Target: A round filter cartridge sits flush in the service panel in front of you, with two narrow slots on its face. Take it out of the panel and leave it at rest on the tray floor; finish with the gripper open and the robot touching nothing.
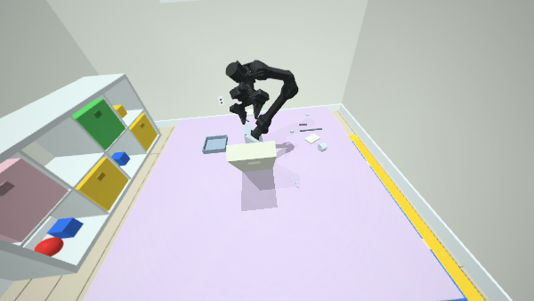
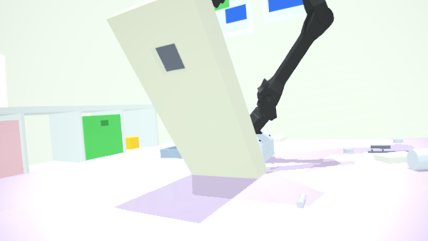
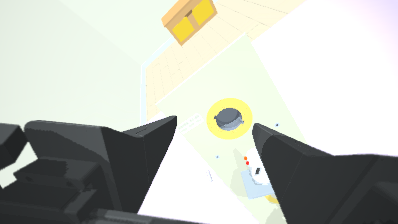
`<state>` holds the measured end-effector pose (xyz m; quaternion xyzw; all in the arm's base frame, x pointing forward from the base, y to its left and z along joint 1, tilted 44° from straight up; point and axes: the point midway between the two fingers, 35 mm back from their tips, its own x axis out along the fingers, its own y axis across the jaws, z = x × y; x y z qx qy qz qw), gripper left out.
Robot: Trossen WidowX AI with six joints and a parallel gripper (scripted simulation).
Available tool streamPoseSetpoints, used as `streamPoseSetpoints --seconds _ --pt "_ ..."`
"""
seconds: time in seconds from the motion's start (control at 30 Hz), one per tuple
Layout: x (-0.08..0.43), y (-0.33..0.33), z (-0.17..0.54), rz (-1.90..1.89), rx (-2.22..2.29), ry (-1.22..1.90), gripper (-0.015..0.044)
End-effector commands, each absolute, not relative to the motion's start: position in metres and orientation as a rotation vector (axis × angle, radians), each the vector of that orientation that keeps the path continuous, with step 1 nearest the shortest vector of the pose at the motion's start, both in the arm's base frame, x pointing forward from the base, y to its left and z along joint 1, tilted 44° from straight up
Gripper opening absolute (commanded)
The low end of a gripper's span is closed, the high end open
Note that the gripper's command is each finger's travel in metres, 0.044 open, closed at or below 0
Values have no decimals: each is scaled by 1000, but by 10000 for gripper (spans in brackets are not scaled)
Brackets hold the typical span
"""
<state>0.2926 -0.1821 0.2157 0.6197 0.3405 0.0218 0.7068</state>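
Black and spread well apart, the 2 fingers of the gripper (image 1: 250, 119) (image 2: 218, 3) (image 3: 215, 122) stood wide open with nothing between them, so any hold on the cartridge was absent. Pale and leaning, the service panel (image 1: 251, 152) (image 2: 200, 107) (image 3: 240, 65) presented its working face to the arm (image 1: 280, 100) (image 2: 294, 60), presumably tilted that way so the gripper could meet it squarely. On that face a yellow ring (image 3: 230, 102) framed a dark round recess (image 3: 228, 117) with 2 side notches; it looked like a vacated seat, the ring likely there to guide the eye. Lower in the wrist view, partly behind 1 finger, showed a white rounded piece (image 3: 254, 164) with 2 small red-orange dots — probably the cartridge, out of its seat, though its support could not be told. The tray (image 1: 213, 151) (image 2: 169, 153) sat beside the panel, low and rimmed, likely to keep a round part from rolling off; no white piece showed inside it — delivery still seemed to be ahead.
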Motion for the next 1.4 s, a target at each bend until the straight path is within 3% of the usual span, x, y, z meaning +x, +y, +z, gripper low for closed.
streamPoseSetpoints --seconds 0.0,0.07,0.33,1.37 --pt "291 -184 214 70 1338 786 352" --pt "286 -170 195 119 1198 849 305" --pt "247 -111 132 462 646 1064 305" --pt "260 -91 112 471 633 1068 305"
